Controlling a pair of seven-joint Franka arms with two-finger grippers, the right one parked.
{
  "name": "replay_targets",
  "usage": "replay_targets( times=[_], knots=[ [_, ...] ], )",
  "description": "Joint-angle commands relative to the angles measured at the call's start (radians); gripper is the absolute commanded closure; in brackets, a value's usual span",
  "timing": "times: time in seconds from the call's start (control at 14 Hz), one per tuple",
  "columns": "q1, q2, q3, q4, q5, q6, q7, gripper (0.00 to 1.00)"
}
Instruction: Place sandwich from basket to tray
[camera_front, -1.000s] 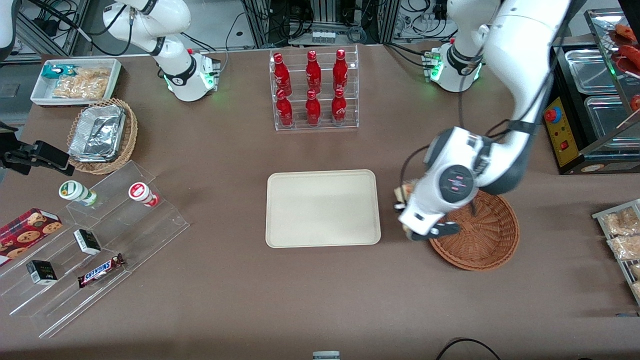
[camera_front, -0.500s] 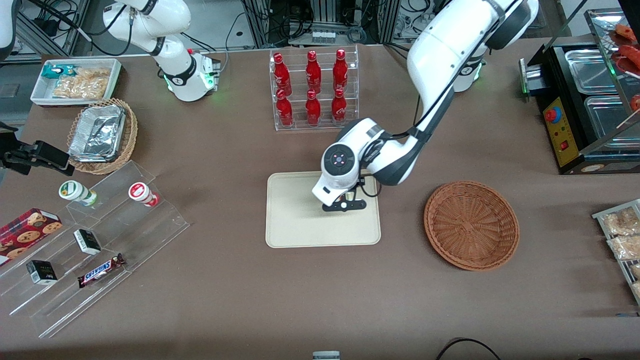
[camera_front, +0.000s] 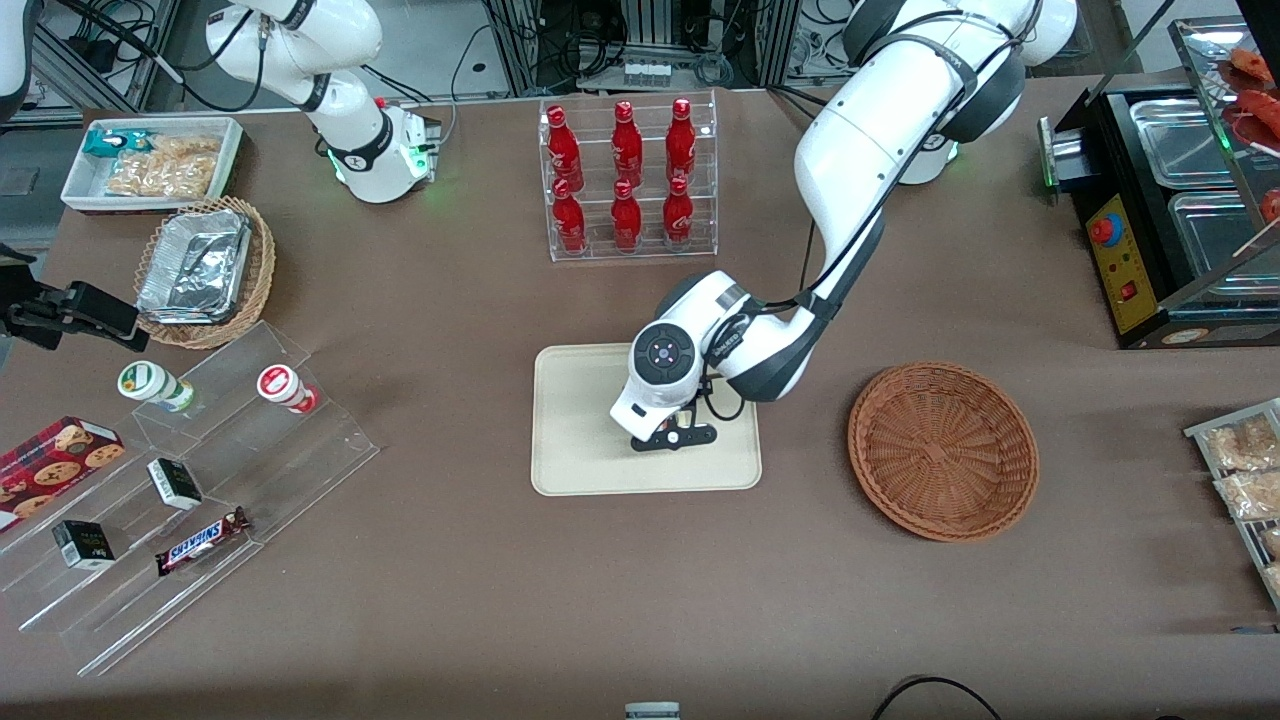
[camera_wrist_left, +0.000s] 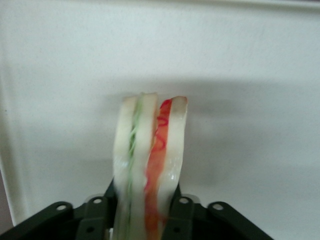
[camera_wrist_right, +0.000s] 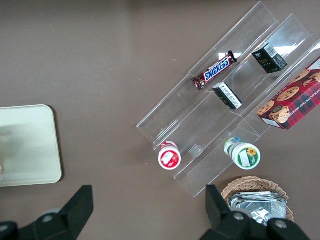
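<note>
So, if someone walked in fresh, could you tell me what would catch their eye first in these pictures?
Most likely the working arm's hand over the cream tray, shut on the sandwich, whose green and red filling layers show edge-on. Next, the empty reddish-brown basket beside the tray, toward the working arm's end of the table. Then the clear rack of red bottles, farther from the front camera than the tray.

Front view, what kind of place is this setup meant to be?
Probably a mock snack counter or convenience shop in a robot lab: a clear rack of red bottles, stepped acrylic shelves with a Snickers bar and a cookie box, plus a food warmer. The claw holds the sandwich over the tray.
</note>
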Motion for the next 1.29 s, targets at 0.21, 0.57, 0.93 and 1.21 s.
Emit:
replay_targets(
  times=[0.21,0.57,0.93,1.21],
  knots=[
    [-0.014,-0.043,0.083,0.057,0.084,-0.005,-0.026,0.0],
    [0.024,-0.233,0.143,0.048,0.086,-0.207,0.001,0.0],
    [0.229,-0.494,0.119,-0.162,0.069,-0.273,0.243,0.0],
    [0.335,-0.606,0.105,-0.179,0.05,-0.436,0.389,0.0]
  ],
)
